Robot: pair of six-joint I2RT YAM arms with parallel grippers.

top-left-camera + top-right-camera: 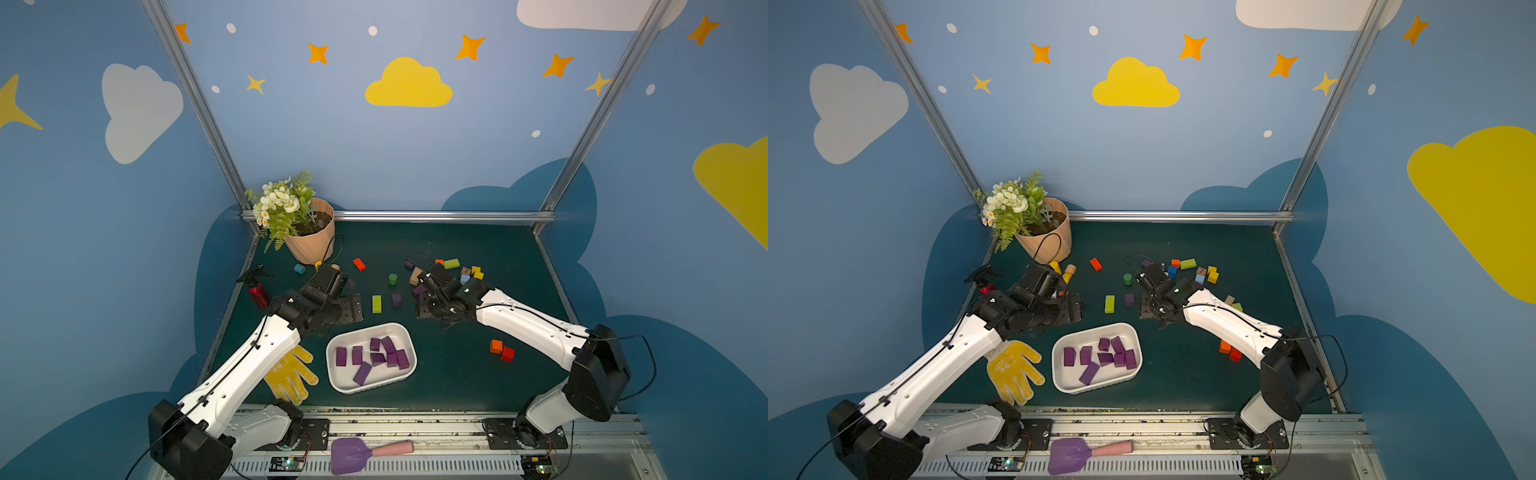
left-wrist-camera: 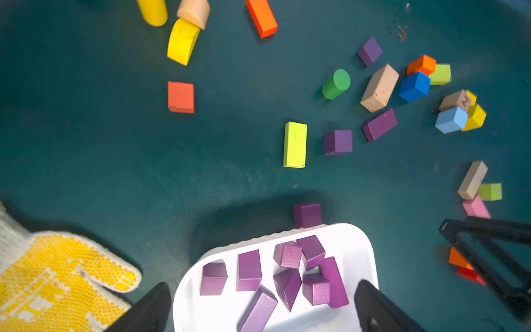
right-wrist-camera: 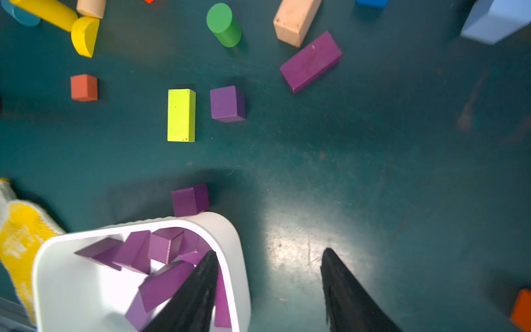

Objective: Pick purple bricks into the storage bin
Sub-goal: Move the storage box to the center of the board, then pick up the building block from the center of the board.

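Note:
The white storage bin [image 1: 341,381] [image 1: 1059,374] sits near the front middle with several purple bricks [image 1: 376,355] inside. On the mat lie a purple cube [image 1: 396,299] [image 3: 227,104], a purple oblong [image 3: 311,61] [image 2: 380,125] and a small purple brick [image 1: 410,263]. Another purple cube [image 2: 307,214] [image 3: 189,199] rests against the outside of the bin's far rim. My left gripper [image 2: 263,284] hangs open above the bin. My right gripper [image 3: 270,250] is open with nothing in it, one finger over the bin's right corner and the other over bare mat.
A peach flowerpot [image 1: 309,243] and a red spray bottle [image 1: 258,293] stand at the back left. A yellow glove [image 1: 291,374] lies left of the bin. Coloured blocks are scattered: lime [image 1: 376,304], green cylinder [image 1: 392,279], an orange-red pair [image 1: 501,350]. A purple scoop [image 1: 349,455] lies on the front rail.

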